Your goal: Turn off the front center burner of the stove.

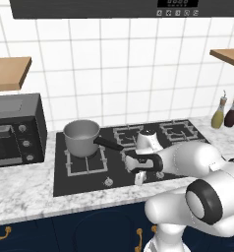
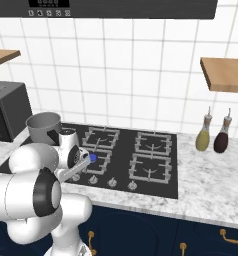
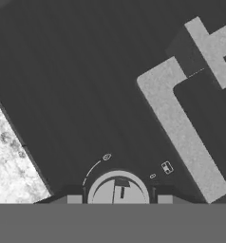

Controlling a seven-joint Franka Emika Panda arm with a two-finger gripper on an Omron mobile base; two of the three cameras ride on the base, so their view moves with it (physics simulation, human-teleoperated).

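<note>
The stove [image 1: 79, 183] [image 2: 161, 189] is a wide black cooktop with grey grates and a front row of silver knobs. A bright blue disc [image 2: 93, 158] glows at the front center burner [image 2: 102, 161], which my hand partly covers. My gripper [image 1: 138, 178] [image 2: 71, 175] [image 3: 119, 199] points down at the knob row, just in front of that burner. In the hand view a round silver knob [image 3: 118, 189] sits between my two fingertips [image 3: 74, 199], and the gripper is open around it.
A grey pot [image 1: 81, 138] [image 2: 43, 125] stands on the back left burner, handle pointing toward my hand. A black oven [image 1: 15, 130] is at the left. Two bottles [image 1: 224, 116] [image 2: 212, 138] stand right of the stove. The marble counter edge [image 3: 10, 161] lies close by.
</note>
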